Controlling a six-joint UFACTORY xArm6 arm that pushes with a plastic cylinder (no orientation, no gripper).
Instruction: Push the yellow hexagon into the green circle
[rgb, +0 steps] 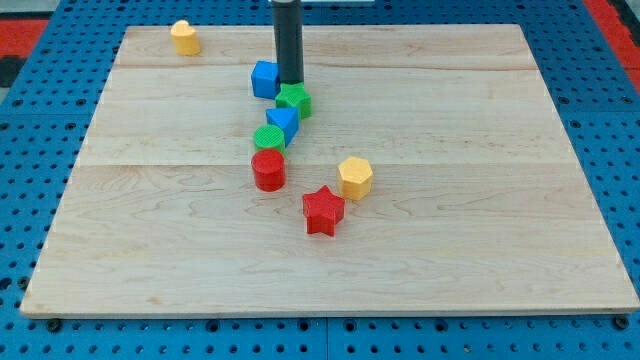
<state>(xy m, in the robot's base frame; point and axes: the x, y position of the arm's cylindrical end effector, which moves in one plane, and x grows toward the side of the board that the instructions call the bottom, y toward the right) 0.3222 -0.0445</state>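
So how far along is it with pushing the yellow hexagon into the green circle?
Nothing looks done yet: the yellow hexagon sits apart from the green circle, to the view's right and lower. In hand: my tip rests up by the blue block and green star, far from the hexagon. The whole push remains.

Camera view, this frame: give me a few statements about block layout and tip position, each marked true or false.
1. The yellow hexagon touches the green circle. False: they lie apart, with bare board between them.
2. My tip sits between the blue block and the green block near the view's top. True.
3. The red star lies nearest the view's bottom of all blocks. True.
4. A second yellow block sits at the view's top right. False: it is at the top left.
5. The red cylinder lies just below the green circle. True.
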